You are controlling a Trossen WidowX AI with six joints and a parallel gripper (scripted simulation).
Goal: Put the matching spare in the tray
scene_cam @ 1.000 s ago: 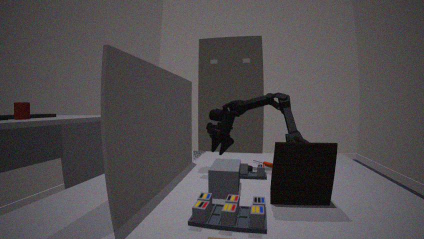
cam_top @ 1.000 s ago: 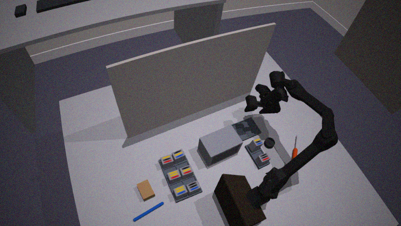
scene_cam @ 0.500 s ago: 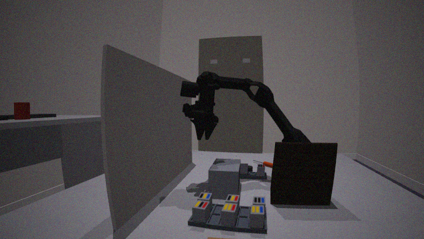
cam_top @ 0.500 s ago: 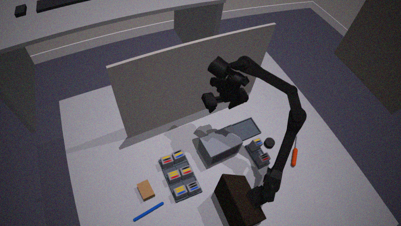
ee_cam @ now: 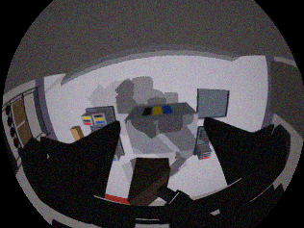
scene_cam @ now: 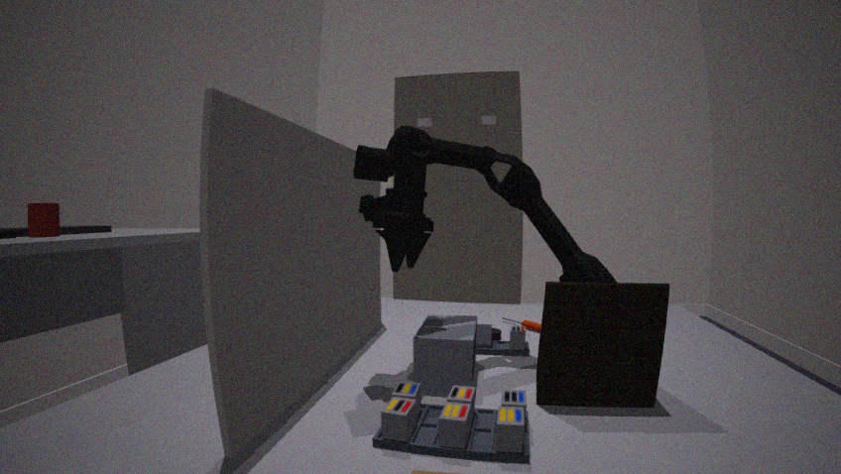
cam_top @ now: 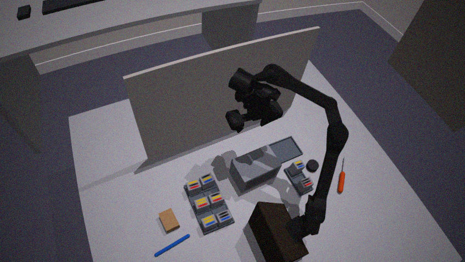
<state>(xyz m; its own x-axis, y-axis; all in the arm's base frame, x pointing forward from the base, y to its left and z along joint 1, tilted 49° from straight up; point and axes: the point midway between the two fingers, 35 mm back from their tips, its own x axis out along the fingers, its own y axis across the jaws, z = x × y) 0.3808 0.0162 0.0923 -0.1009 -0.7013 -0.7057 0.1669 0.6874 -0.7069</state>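
Top view: the claw [cam_top: 252,112] hangs high over the far side of the grey mounted unit [cam_top: 254,170], beside the tall partition [cam_top: 208,94], fingers spread and gripping nothing. That placement looks chosen so the wrist camera can see the unit's hidden back face. The tray [cam_top: 286,149] lies flat just to the right of the unit. 6 spares sit in a rack [cam_top: 209,203] on the near side, each with coloured stripes; which 1 matches cannot be settled here. A smaller holder [cam_top: 299,177] with 2 more striped blocks stands to the unit's right, a black puck [cam_top: 312,165] just beside it. An orange screwdriver [cam_top: 341,180], a tan block [cam_top: 169,220] and a blue stick [cam_top: 171,245] lie farther out on the surface [cam_top: 374,211].

Exterior view: the claw points down, well above everything, the arm arching from behind the dark box [scene_cam: 601,344]. That box and the partition hem in the path to the rack.

Wrist view: the unit's back shows a row of stripes [ee_cam: 157,110], reading black, yellow, blue as far as the blur allows. The tray sits to the right, the rack to the left, both beyond the tips of the 2 dark fingers at the frame's lower edge.
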